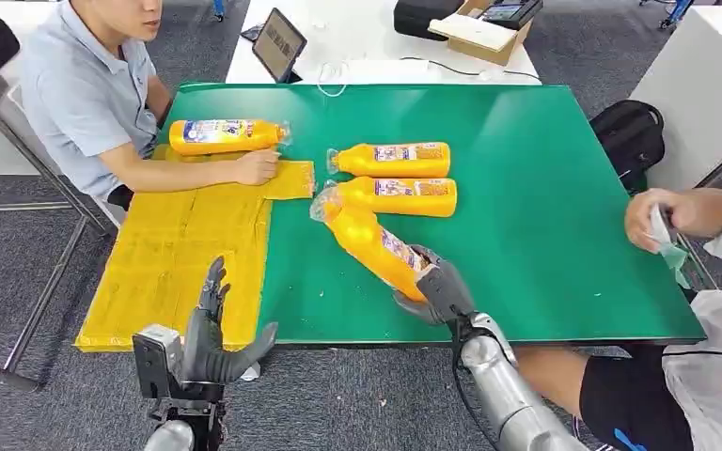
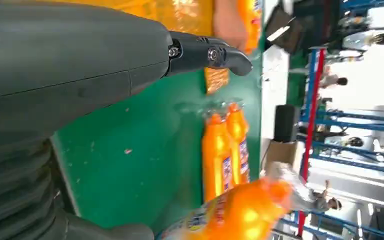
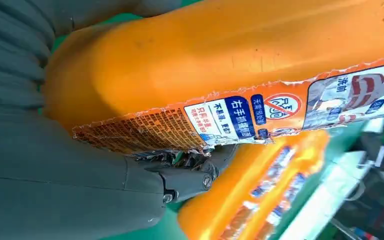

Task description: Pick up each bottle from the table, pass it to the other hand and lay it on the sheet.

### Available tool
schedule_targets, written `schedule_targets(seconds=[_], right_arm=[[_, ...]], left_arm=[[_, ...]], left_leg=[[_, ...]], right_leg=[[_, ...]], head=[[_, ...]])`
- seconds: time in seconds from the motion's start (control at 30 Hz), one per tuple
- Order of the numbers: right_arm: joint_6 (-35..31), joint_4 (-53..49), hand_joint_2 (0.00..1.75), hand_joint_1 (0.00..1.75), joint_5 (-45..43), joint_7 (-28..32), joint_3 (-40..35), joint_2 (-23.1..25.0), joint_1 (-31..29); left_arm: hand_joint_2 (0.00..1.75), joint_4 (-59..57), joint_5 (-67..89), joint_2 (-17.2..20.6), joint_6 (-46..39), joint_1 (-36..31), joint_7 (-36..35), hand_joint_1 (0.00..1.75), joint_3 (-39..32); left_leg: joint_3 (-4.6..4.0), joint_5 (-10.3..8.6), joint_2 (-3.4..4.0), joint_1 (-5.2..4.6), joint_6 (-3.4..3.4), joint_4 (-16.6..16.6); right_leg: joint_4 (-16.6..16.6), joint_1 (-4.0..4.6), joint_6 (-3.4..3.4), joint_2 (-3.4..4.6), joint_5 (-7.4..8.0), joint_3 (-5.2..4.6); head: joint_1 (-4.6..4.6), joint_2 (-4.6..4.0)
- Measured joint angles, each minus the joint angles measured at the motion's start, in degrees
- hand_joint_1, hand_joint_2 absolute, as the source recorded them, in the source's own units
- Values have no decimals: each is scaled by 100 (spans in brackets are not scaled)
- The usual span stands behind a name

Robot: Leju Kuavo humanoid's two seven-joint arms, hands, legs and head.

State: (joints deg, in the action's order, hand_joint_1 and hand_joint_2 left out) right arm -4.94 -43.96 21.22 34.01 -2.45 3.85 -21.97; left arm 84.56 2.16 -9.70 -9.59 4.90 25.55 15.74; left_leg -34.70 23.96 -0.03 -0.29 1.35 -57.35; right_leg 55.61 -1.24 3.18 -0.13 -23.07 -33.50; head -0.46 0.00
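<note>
My right hand (image 1: 437, 287) grips the base of an orange bottle (image 1: 371, 242), which tilts up and away toward the table's middle; up close the bottle (image 3: 220, 65) shows its torn label. Two more orange bottles (image 1: 393, 159) (image 1: 398, 196) lie side by side on the green table (image 1: 545, 216) just beyond it. A fourth bottle (image 1: 226, 135) lies at the far end of the yellow sheet (image 1: 179, 254). My left hand (image 1: 214, 334) is open, fingers apart, held high by the table's near edge next to the sheet. The left wrist view shows its fingers (image 2: 215, 55) over the green top.
A person on the left rests a hand (image 1: 258, 166) on the sheet near the fourth bottle. Another person sits at the right, holding a cloth (image 1: 667, 240). A white table (image 1: 367, 38) with a tablet and a box stands behind. A black bag (image 1: 632, 136) lies on the floor.
</note>
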Motion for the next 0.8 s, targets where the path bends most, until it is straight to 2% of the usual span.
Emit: schedule_targets(seconds=[0.17,0.4,0.57,0.8], right_arm=[[-11,-632,175,175,-280,124,-230,177,227],[-4,-1307,175,175,-544,164,-1034,547,417],[-138,-1357,175,175,-426,454,-1544,725,464],[-142,-1355,175,175,-424,470,-1585,741,470]], left_arm=[[175,-142,-385,-11,494,-13,0,0,210],[175,-205,-723,-13,1211,-205,212,0,452],[175,-205,-937,-33,1342,-358,262,0,514],[175,-205,-949,-39,1342,-379,265,0,518]], left_leg=[[-25,1,-2,-2,0,0],[-31,0,1,2,0,1],[-33,0,2,2,-1,1],[-33,0,2,2,-1,1]], right_leg=[[0,-2,0,2,0,-26],[1,1,0,2,-1,-37],[1,1,-1,1,-1,-37],[1,1,-1,1,-1,-37]], head=[[-2,0],[0,0],[0,0],[-2,0]])
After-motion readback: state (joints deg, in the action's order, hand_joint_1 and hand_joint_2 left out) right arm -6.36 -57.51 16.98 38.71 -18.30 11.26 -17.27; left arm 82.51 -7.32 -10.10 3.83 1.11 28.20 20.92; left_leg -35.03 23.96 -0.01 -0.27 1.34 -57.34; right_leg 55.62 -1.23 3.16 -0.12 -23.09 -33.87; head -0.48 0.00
